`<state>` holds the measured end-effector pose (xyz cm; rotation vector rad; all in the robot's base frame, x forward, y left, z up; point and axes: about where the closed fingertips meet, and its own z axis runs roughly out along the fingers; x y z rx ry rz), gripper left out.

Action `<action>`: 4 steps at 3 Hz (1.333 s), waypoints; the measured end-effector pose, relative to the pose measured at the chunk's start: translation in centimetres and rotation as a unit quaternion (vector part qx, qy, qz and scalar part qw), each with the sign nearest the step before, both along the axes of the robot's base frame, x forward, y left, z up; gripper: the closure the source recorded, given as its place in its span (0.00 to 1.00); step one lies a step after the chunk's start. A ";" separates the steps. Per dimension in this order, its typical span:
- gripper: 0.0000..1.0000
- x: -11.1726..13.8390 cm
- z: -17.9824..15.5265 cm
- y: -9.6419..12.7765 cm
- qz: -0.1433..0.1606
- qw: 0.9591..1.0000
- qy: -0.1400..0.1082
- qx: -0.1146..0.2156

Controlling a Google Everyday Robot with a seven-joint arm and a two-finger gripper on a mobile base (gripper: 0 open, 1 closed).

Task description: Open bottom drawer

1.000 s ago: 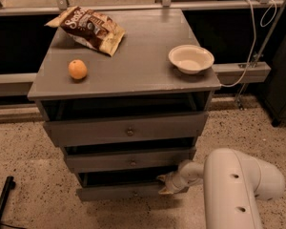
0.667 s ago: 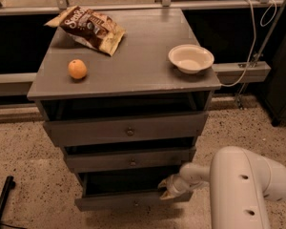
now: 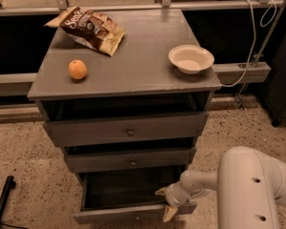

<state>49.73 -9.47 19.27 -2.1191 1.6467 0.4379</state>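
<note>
Camera view, white hand [image 3: 166,203] at front of grey wooden bottom drawer [image 3: 114,215]

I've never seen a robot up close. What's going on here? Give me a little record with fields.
Cabinet: grey painted wooden cabinet with three drawers
Bottom drawer: slim grey bottom drawer, pulled out, dark inside showing
Other drawers: top drawer and middle drawer, both pushed in
Gripper: gripper at the right end of the bottom drawer's front panel
Arm: white robot arm, lower right
On top: round orange fruit, crumpled snack bag, white bowl
</note>
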 end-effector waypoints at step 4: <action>0.12 1.7 3.7 -0.7 -0.019 0.999 0.015 -0.042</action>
